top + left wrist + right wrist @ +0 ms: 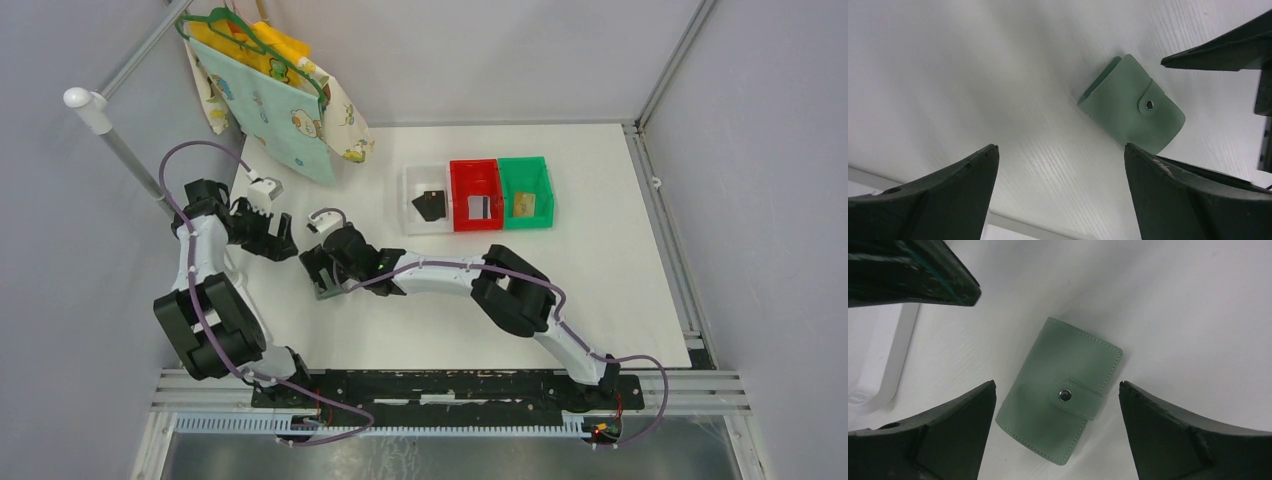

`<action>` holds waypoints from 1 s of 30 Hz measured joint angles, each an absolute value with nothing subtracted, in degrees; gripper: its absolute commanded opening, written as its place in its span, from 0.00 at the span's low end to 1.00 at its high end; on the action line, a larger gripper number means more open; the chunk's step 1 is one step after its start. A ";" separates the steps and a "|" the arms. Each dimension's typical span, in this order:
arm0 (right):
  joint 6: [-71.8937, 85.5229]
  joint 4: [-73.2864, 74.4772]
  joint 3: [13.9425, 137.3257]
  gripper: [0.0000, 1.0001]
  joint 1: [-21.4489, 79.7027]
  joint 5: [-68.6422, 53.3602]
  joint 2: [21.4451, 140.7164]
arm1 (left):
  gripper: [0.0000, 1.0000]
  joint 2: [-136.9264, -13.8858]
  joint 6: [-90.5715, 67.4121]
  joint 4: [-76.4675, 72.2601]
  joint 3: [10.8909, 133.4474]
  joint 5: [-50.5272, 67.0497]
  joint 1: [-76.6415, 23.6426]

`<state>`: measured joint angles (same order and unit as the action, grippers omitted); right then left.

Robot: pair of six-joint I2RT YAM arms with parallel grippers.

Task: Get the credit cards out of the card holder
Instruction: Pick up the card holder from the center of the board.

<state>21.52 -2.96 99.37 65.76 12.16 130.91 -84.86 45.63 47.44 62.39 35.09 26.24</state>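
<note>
Red bin, green bin — patterned cloth on green hanger

Matte white counter with faint wood grain fills the centre, evenly lit, with soft shadows. Plain pale grey walls close it in at the back and both sides. Silver aluminium frame posts rise at the back corners, and a slotted silver metal rail crosses the near edge.
</note>
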 measured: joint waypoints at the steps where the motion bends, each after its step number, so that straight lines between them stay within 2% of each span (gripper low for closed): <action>1: 21.47 -2.35 100.75 0.98 65.87 11.81 132.20 | 1.00 -84.07 45.63 47.64 62.33 35.14 26.22; 22: 21.82 -0.64 102.96 0.98 67.42 13.37 136.59 | 1.00 -81.80 44.49 47.64 61.19 35.07 26.17; 30: 22.33 -0.78 102.96 0.98 69.12 19.46 136.90 | 1.00 -80.90 44.49 47.57 60.66 34.92 26.15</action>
